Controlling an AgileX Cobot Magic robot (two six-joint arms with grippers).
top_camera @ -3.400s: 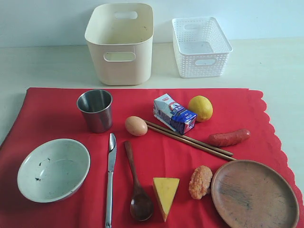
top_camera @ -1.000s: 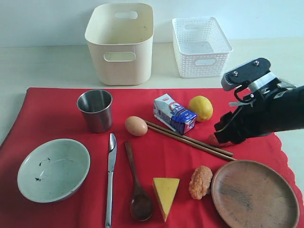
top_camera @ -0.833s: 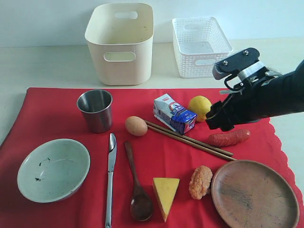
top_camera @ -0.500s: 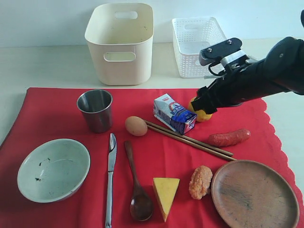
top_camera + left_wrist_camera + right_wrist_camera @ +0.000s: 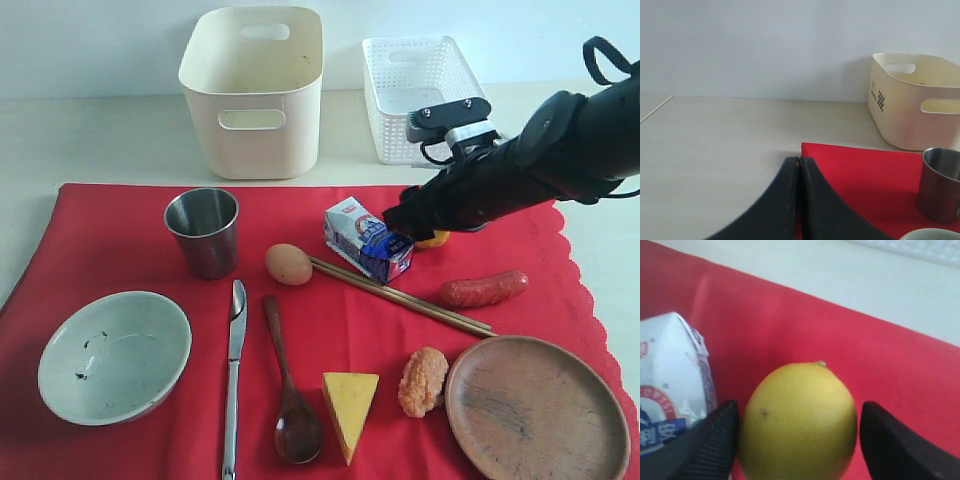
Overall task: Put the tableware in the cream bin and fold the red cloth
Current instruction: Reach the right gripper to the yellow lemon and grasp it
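The red cloth (image 5: 120,235) carries the steel cup (image 5: 202,232), speckled bowl (image 5: 113,356), knife (image 5: 233,370), dark spoon (image 5: 288,390), chopsticks (image 5: 400,296) and wooden plate (image 5: 535,408). The cream bin (image 5: 252,110) stands behind the cloth. My right gripper (image 5: 415,222) is open and low over the lemon (image 5: 797,420), with one finger on each side of it and a gap on one side. Only a sliver of the lemon (image 5: 436,240) shows in the exterior view. My left gripper (image 5: 799,162) is shut on nothing, held up away from the cloth and the cup (image 5: 940,182).
A milk carton (image 5: 367,240) sits right beside the right gripper. Egg (image 5: 288,264), sausage (image 5: 483,289), nugget (image 5: 422,382) and cheese wedge (image 5: 349,402) lie among the tableware. A white lattice basket (image 5: 420,95) stands beside the cream bin.
My right arm has come in from the right edge, passed over the sausage and moved left and back until its open fingers straddle the lemon. Nothing on the cloth has shifted.
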